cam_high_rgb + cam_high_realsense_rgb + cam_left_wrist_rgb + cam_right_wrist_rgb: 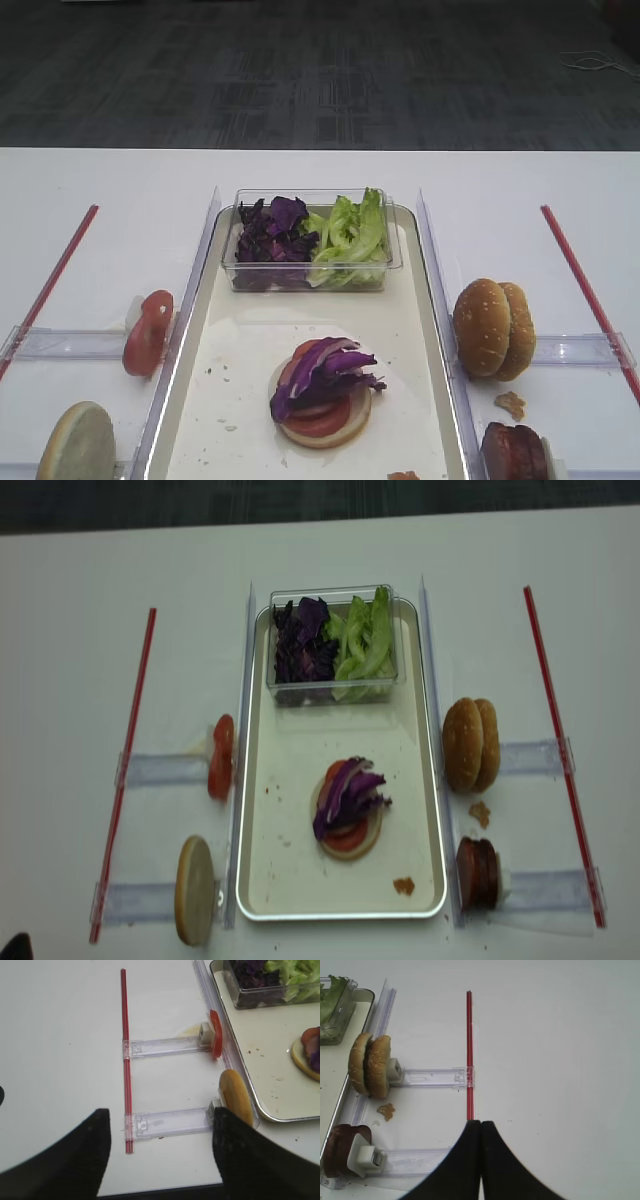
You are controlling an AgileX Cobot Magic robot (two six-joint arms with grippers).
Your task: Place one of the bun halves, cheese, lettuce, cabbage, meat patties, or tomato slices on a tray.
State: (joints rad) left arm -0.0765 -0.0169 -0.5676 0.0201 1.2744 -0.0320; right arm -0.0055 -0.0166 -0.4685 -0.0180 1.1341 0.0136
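- Purple-red shredded cabbage lay on a red tomato slice and a pale bun half in the middle of the long cream-white metal tray; we saw more cabbage beside frilly green lettuce in the clear plastic box.
- Our left gripper stood partly open and empty over the white table.
- Our right gripper was pressed shut, holding nothing, near the sesame-seeded bun halves.

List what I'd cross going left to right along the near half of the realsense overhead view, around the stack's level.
Left red strip → bun half on edge → tomato slice on edge → cabbage-topped stack on the tray → standing bun halves → right red strip.
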